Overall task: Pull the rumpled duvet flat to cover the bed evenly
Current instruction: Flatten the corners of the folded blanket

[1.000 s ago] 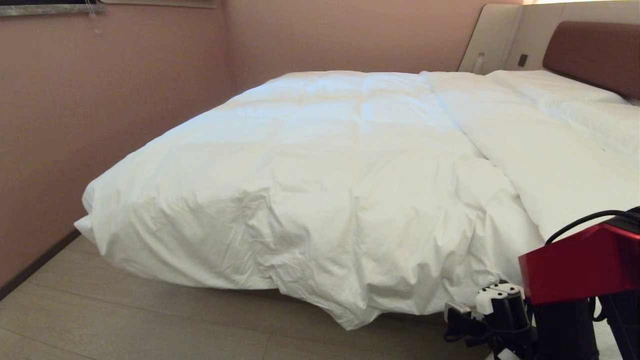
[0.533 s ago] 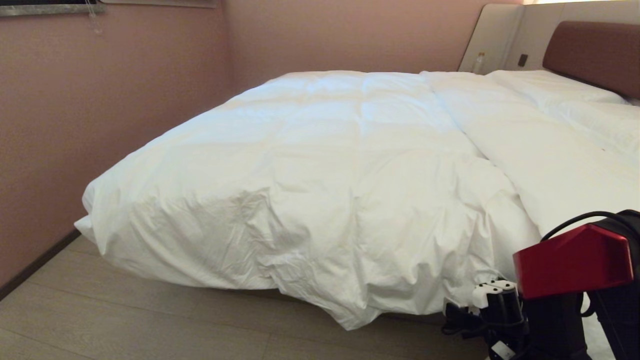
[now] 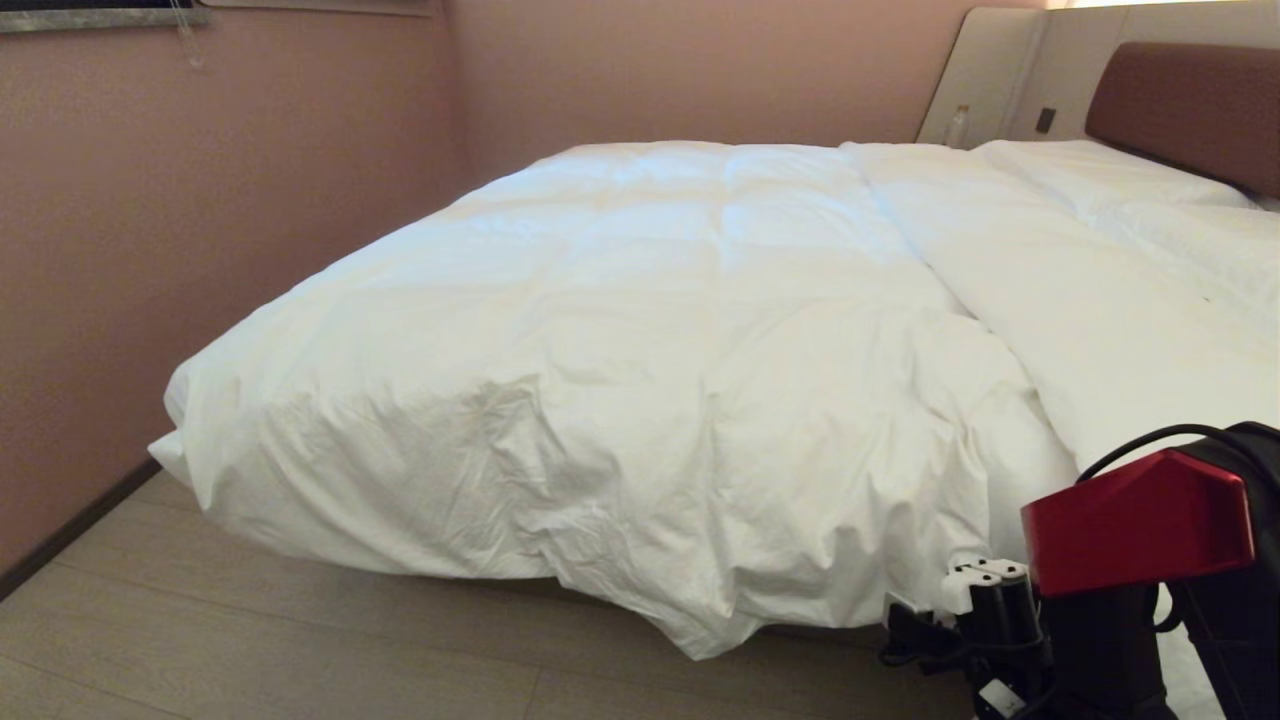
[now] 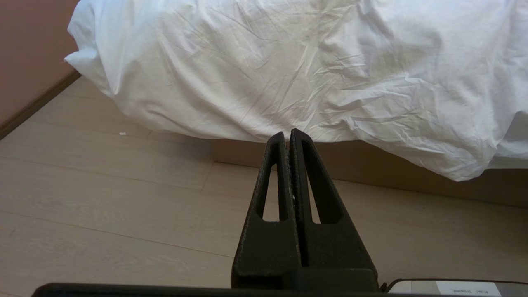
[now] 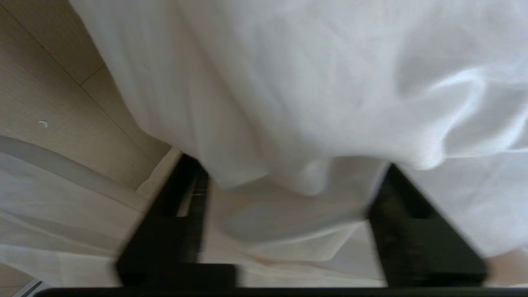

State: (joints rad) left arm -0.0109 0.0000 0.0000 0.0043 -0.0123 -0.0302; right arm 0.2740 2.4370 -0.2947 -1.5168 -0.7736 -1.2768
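The puffy white duvet (image 3: 640, 360) lies bunched toward the foot of the bed (image 3: 1185, 100), and its rumpled edge hangs over the near side almost to the floor. My right arm (image 3: 1140, 520) reaches low at the bed's near right corner. In the right wrist view my right gripper (image 5: 288, 163) stands open, its black fingers (image 5: 181, 198) on either side of a hanging fold of the duvet (image 5: 309, 82). My left gripper (image 4: 287, 133) is shut and empty, held over the floor and pointing at the duvet's edge (image 4: 288, 62) and the brown bed base (image 4: 371, 165).
A pink wall (image 3: 150, 250) runs close along the bed's far left side. Pale wood floor (image 3: 300, 640) lies in front of the bed. Pillows (image 3: 1100, 170) rest by the headboard, and a small bottle (image 3: 958, 125) stands on the beige panel.
My right arm has shifted a little left and lower at the bed's near right corner. The duvet lies as before.
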